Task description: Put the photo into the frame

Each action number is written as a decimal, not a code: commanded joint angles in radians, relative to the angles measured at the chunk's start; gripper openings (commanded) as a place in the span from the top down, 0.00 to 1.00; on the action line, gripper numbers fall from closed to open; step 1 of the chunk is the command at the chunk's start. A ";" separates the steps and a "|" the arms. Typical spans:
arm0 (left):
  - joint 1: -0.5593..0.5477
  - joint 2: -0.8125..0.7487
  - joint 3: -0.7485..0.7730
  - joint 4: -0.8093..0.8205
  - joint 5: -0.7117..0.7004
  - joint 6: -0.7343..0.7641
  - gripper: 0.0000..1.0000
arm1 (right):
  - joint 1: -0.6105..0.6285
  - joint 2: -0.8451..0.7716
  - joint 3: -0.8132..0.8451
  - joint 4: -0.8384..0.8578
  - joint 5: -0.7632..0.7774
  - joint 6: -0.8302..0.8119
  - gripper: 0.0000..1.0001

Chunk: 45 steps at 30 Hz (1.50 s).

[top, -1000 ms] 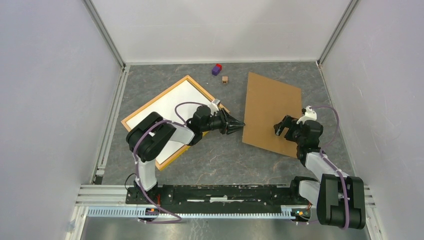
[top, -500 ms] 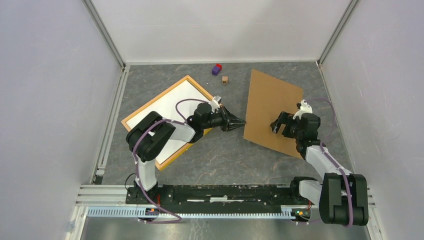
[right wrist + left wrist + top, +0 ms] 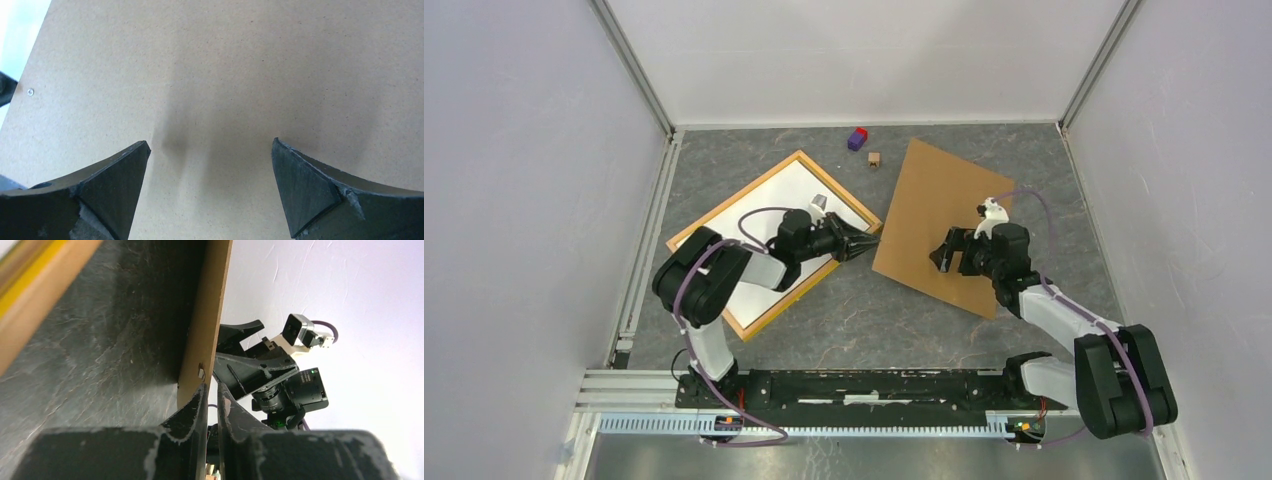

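No text, label, brand, number or sign can be read in any view.
- Backing board (image 3: 924, 200): plain brown face, no print.
- Frame (image 3: 734, 197), left of the board: bare orange-yellow wood, no marking.
- Photo (image 3: 769, 190), inside the frame: blank white side up.
- Small white camera block above the board's edge in the left wrist view: too small to show any lettering.
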 commanded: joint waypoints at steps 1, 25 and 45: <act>0.038 -0.105 -0.037 0.138 0.061 0.004 0.82 | 0.090 0.068 -0.008 -0.131 -0.082 0.114 0.02; 0.130 -0.181 0.291 -0.862 -0.101 0.723 0.38 | 0.157 0.114 0.125 -0.264 0.017 0.026 0.02; 0.047 0.149 0.686 -1.078 -0.224 0.849 0.27 | -0.068 0.049 0.093 -0.369 0.157 -0.114 0.02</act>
